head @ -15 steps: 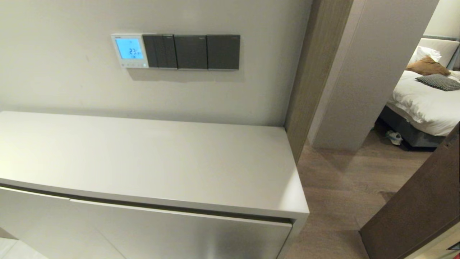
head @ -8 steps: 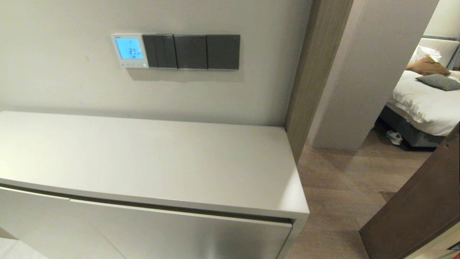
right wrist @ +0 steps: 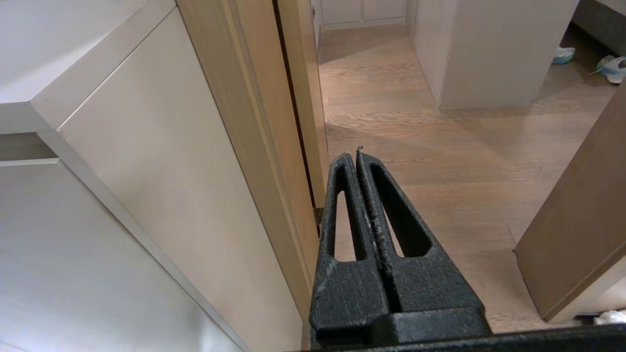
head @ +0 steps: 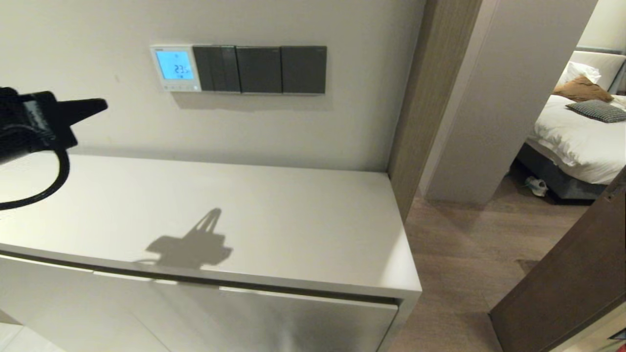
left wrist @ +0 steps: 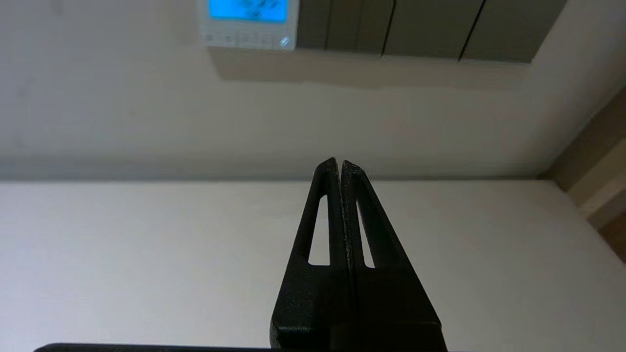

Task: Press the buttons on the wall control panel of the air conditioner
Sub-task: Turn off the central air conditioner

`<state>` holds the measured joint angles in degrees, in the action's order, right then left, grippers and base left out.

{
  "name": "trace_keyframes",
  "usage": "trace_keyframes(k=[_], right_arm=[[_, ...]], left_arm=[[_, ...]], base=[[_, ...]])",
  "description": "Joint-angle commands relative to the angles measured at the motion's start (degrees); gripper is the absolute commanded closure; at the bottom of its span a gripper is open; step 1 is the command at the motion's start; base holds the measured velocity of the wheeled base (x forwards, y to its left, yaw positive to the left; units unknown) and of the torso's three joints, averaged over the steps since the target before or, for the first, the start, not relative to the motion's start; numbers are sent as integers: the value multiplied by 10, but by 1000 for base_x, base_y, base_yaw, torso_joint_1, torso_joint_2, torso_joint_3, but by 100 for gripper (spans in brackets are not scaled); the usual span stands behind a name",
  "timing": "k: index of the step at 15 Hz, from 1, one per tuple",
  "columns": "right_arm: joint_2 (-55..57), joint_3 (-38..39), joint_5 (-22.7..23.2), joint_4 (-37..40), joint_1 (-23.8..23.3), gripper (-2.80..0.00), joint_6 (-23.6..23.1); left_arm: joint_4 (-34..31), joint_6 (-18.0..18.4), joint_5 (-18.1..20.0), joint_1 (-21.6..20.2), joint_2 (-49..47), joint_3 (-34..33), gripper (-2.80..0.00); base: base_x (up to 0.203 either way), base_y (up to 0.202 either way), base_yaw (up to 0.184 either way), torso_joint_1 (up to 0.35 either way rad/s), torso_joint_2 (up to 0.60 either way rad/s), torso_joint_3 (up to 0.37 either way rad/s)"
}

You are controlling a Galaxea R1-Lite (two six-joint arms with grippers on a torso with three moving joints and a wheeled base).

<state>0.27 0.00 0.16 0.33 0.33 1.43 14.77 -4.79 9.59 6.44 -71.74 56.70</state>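
Observation:
The air conditioner's control panel [head: 176,68] is a white wall unit with a lit blue screen reading 23 and a row of small buttons [left wrist: 244,40] under it. It also shows in the left wrist view [left wrist: 249,22]. My left gripper [head: 100,105] is shut and empty. It hangs in the air above the cabinet top, left of the panel and below it, apart from the wall. My right gripper [right wrist: 353,155] is shut and empty, low beside the cabinet's right end, over the floor.
Three dark switch plates [head: 259,70] sit right of the panel. A white cabinet top [head: 293,230] runs under the wall. A wooden door frame [head: 415,98] stands at the right, with a brown door [head: 572,288] and a bed [head: 582,132] beyond.
My left gripper has come into the head view from the left, and its shadow now falls on the cabinet top. Nothing else has moved.

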Motion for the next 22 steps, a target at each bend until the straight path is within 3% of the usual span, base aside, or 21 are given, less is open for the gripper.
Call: trace_keyframes(k=[1,4,9,13,19,22], right_arm=[[1,1,1,0,0,0,0],[1,1,0,0,0,0,1],[1,1,0,0,0,0,0],[1,1,0,0,0,0,0],[1,1,0,0,0,0,0],[1,1,0,0,0,0,1]], left_arm=[[10,-4,0,27,-98,55,0],[21,-10,-4,53,-172,110,0],[59,-12,-14,60,-264,179,0],[99,-12,-50,58,-312,201,0],[109,-14,-67,55,-328,211,0],[127,-12,-99,54,-338,220,0]], base=[[0,0,0,0,0,0],[0,0,0,0,0,0],[0,0,0,0,0,0],[0,0,0,0,0,0],[0,0,0,0,0,0],[0,0,0,0,0,0]])
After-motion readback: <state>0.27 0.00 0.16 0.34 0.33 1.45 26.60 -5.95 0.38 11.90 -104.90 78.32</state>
